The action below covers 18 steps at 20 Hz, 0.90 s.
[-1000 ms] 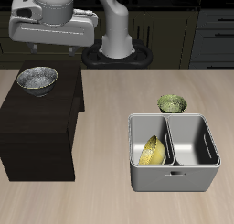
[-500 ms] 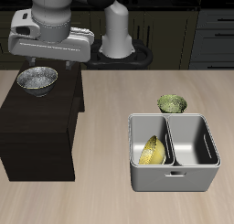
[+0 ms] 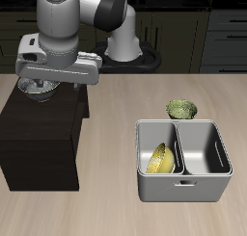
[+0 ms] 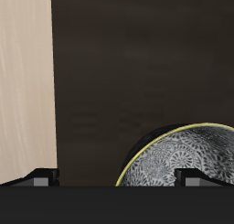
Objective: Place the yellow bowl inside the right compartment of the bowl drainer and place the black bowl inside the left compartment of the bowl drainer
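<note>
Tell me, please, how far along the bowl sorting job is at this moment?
About halfway. The yellow bowl already leans inside one well of the bowl drainer. The claw now hangs over the black bowl on the dark cabinet, not gripping it. That bowl remains to be moved into the drainer's empty well.

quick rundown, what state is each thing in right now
yellow bowl: tilted on edge inside one well of the bowl drainer
black bowl: upright on the dark cabinet, not gripped
bowl drainer: other well empty
olive-green bowl: upright on the table behind the drainer
gripper: above the black bowl, open
</note>
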Motion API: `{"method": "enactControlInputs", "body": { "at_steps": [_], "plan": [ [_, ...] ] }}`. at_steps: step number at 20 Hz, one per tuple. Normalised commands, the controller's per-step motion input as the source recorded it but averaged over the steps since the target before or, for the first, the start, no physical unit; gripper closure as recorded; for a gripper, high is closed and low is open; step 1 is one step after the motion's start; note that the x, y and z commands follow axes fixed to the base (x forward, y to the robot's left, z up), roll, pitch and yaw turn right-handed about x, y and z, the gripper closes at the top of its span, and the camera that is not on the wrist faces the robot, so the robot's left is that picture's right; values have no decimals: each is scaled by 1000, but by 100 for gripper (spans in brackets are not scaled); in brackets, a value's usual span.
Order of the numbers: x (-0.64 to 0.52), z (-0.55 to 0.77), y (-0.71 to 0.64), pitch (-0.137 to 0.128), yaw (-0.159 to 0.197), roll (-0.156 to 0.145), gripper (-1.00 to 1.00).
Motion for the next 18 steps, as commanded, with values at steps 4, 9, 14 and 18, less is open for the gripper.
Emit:
{"method": "enactControlInputs", "body": {
  "at_steps": [4,9,14,18],
  "plan": [
    [9,-392,84,49,-1,21,100],
    [-18,17,-15,-7,-11,-2,100],
    [-54,181,-6,-20,-30,3,100],
    [-157,318,243,-49,-1,42,100]
  ]
}}
